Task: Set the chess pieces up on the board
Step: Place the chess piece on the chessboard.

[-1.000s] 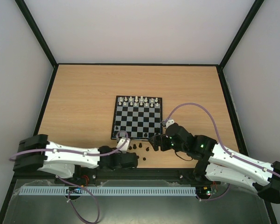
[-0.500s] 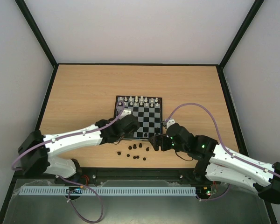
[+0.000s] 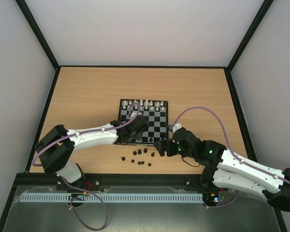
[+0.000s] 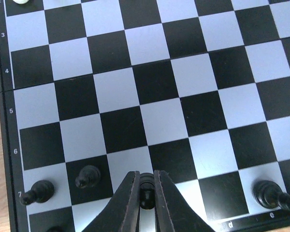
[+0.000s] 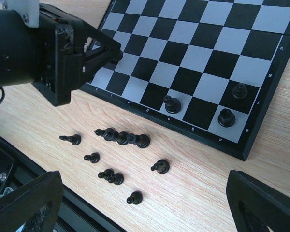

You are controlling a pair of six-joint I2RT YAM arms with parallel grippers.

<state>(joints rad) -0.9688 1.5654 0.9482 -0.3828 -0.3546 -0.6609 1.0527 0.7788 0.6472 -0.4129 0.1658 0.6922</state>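
Observation:
The board (image 3: 157,126) lies mid-table, white pieces (image 3: 144,104) lined along its far rows. My left gripper (image 3: 134,136) hangs over the board's near-left squares, shut on one small black chess piece (image 4: 146,185) that shows between its fingers (image 4: 127,203). Four black pieces stand on the board (image 4: 159,116) around it: three to the left (image 4: 38,192) (image 4: 88,176) and one to the right (image 4: 267,193). Several loose black chess pieces (image 5: 123,137) lie on the wood before the board's near edge. My right gripper (image 5: 145,212) hovers open above them, holding nothing.
The left gripper's body (image 5: 48,53) covers the board's near-left corner in the right wrist view. Two black pieces (image 5: 226,117) (image 5: 239,90) stand at the board's near-right corner. A black rail (image 3: 145,180) borders the table's near edge, close behind the loose pieces.
My left arm has swung from the near edge of the table up and forward onto the board's near-left part, jaws staying shut. The right arm has not moved.

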